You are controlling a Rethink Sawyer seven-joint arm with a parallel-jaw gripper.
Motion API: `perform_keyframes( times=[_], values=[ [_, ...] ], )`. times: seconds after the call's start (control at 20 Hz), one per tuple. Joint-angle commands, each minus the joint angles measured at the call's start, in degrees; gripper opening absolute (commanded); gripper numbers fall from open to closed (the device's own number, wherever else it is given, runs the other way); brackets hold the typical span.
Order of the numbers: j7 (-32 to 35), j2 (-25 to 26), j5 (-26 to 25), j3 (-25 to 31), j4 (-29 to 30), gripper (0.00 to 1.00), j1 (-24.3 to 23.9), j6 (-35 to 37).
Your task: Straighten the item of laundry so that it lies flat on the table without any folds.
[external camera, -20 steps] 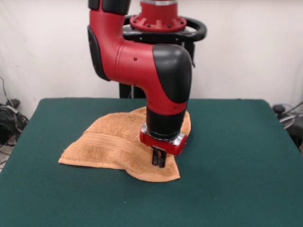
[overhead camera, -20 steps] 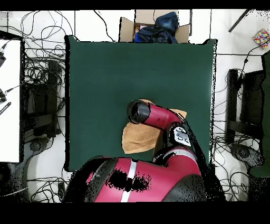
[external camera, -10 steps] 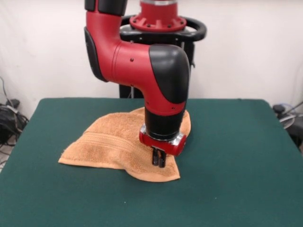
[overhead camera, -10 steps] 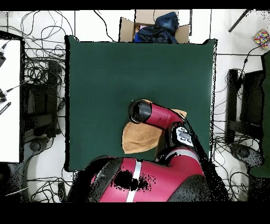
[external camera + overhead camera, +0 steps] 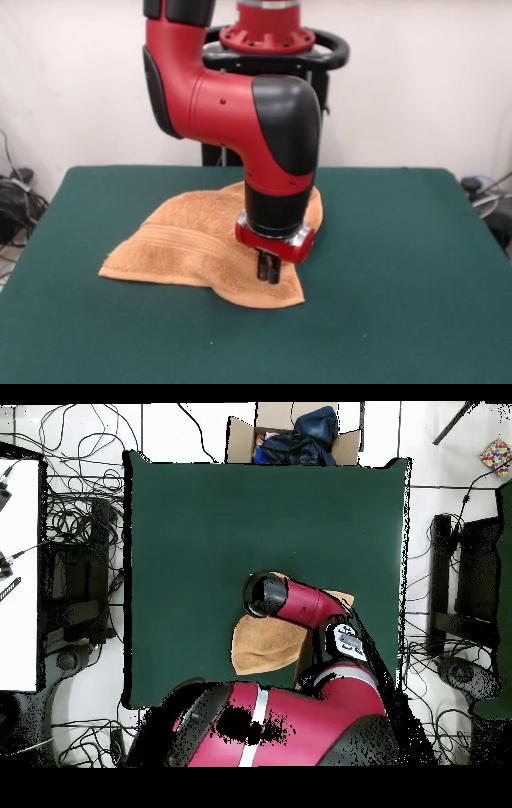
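The orange-tan towel (image 5: 188, 240) lies crumpled on the green table (image 5: 400, 272), left of centre, folded over itself with a stripe band showing on its left part. My gripper (image 5: 268, 272) points straight down over the towel's front right corner, its fingers pressed together, tips at or just above the cloth. I cannot tell whether any cloth is pinched. In the overhead view the towel (image 5: 262, 649) shows partly beside the arm on the table (image 5: 250, 514), and the arm's wrist hides the gripper.
The arm's big elbow and forearm (image 5: 264, 120) hang over the towel's back part. A cardboard box with dark blue cloth (image 5: 292, 434) sits past the table's edge opposite the robot. Cables lie on the floor on both sides.
The arm's upper links shifted slightly to the left in the front view a second ago, then stayed still. The gripper and the towel have hardly moved.
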Motion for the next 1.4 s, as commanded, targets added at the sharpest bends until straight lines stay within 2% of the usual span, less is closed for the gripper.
perform_keyframes(
  times=[0.05, 0.55, 0.75, 1.4],
  values=[
    [15.20, 10.45, 7.18, 15.03, -6.48, 0.00, 3.87, -17.85],
    [16.54, 9.32, 10.71, 10.76, -7.16, 0.00, 7.43, -14.52],
    [17.26, 8.33, 13.58, 7.73, -7.05, 0.00, 9.98, -12.00],
    [13.91, 9.31, 16.26, 9.36, -6.20, 0.00, 9.27, -16.46]
  ],
)
